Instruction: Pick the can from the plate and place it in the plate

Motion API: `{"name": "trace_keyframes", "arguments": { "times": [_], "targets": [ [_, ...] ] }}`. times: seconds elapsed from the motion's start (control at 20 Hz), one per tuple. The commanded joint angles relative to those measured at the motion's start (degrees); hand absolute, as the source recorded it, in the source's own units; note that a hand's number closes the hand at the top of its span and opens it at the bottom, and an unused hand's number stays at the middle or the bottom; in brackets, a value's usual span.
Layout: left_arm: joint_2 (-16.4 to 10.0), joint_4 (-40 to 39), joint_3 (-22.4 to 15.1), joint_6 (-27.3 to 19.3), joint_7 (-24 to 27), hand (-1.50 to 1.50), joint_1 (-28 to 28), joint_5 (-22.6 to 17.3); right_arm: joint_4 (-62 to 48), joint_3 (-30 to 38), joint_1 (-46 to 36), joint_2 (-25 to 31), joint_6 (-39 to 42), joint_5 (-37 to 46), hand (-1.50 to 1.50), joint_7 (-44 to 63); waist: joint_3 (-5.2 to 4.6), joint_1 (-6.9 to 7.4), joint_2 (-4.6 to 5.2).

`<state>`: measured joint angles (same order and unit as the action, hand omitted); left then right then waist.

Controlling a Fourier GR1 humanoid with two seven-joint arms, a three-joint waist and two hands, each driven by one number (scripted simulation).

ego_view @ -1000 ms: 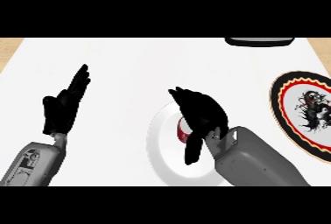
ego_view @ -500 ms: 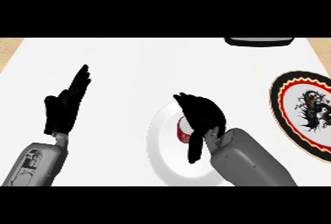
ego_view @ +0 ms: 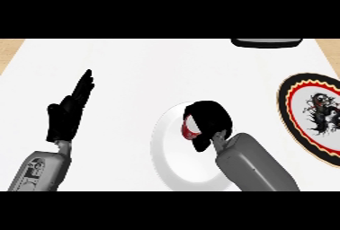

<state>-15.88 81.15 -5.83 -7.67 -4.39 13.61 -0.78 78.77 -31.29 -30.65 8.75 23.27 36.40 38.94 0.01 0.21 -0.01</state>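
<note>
A red and white can (ego_view: 188,129) stands on the plain white plate (ego_view: 166,157) in the middle of the counter. My right hand (ego_view: 209,119) is curled over and around the can, hiding most of it; only its left side shows. A second plate (ego_view: 312,114), with a red, black and cream rim and a dark dragon design, lies at the right edge. My left hand (ego_view: 66,114) rests open at the left, fingers pointing up, away from both plates.
A dark, flat object (ego_view: 266,42) sits at the counter's far edge, top right. A wooden surface (ego_view: 10,49) shows beyond the white counter's left edge. My right forearm (ego_view: 256,164) covers the white plate's right part.
My right hand has moved slightly rightward over the white plate and its fingers have curled further round the can. The left hand has stayed still.
</note>
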Motion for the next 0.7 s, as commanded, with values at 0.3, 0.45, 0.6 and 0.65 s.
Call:
{"name": "trace_keyframes", "arguments": {
  "times": [0.3,0.45,0.6,0.65],
  "targets": [
    [2.51,-1.99,2.48,1.92,-0.69,0.00,2.15,2.56,-0.45,3.16,3.70,-1.41,-4.01,9.57,1.50,-8.90,0.00,-0.16,0.02],
    [-0.43,-1.00,4.74,0.52,-0.09,0.00,-1.14,1.41,5.50,14.36,13.33,21.58,-2.86,2.88,1.50,-17.72,0.21,-4.95,-0.56],
    [0.13,-0.52,5.99,-0.52,-0.88,0.00,-1.27,0.41,0.22,22.58,15.50,29.67,-4.02,1.19,1.50,-21.31,0.69,-9.05,-0.53],
    [-0.83,-0.81,7.13,-0.49,-0.70,0.00,-1.56,0.13,-0.38,25.11,16.49,32.80,-4.57,0.20,1.50,-24.43,0.63,-9.18,-0.56]
  ]
}}
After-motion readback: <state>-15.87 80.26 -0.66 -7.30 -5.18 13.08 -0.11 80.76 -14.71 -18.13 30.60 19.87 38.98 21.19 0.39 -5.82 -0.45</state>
